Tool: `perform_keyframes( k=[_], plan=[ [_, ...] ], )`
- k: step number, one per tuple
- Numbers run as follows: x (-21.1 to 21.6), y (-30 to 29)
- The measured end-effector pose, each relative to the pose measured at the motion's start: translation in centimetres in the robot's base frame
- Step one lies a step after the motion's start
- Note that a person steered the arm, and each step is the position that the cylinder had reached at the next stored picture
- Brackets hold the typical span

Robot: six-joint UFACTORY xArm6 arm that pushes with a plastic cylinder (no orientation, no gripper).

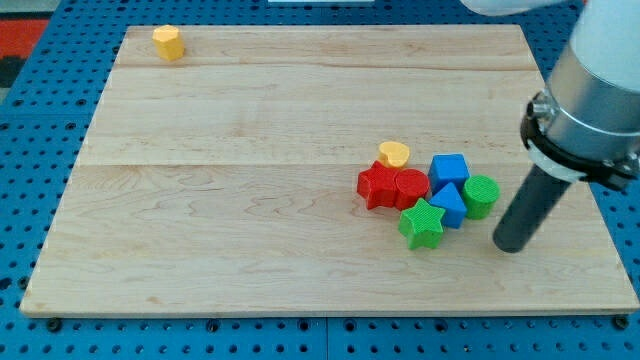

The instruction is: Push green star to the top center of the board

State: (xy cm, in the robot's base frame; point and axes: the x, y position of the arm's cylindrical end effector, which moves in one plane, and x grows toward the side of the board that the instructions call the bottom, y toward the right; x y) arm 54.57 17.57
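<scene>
The green star [422, 223] lies on the wooden board [250, 200], right of centre, at the bottom of a tight cluster of blocks. Touching it are a blue block [449, 204] on its upper right and a red cylinder [411, 187] above it. My tip [509, 244] rests on the board to the right of the star, a little lower, with a gap between them. The rod rises toward the view's upper right.
The cluster also holds a red star-like block [377, 185], a yellow heart-like block [394, 154], a blue cube [449, 169] and a green cylinder [481, 196]. A yellow block [168, 43] sits at the board's top left corner. Blue pegboard surrounds the board.
</scene>
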Motion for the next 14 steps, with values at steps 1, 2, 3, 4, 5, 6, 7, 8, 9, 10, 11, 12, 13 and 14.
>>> perform_keyframes(
  k=[1, 2, 3, 4, 5, 6, 7, 8, 9, 10, 11, 12, 13, 14],
  plan=[
    [-0.4, -8.5],
    [0.7, -16.8],
    [-2.7, -18.5],
    [-7.4, -18.0],
    [-11.9, -17.7],
    [-16.1, -17.5],
    [-21.2, -17.5],
    [-26.1, -17.6],
    [-29.7, -17.3],
    [-24.5, -16.2],
    [-25.3, -19.0],
    [-28.7, -19.3],
    [-28.8, -19.1],
    [-28.9, -19.0]
  ],
)
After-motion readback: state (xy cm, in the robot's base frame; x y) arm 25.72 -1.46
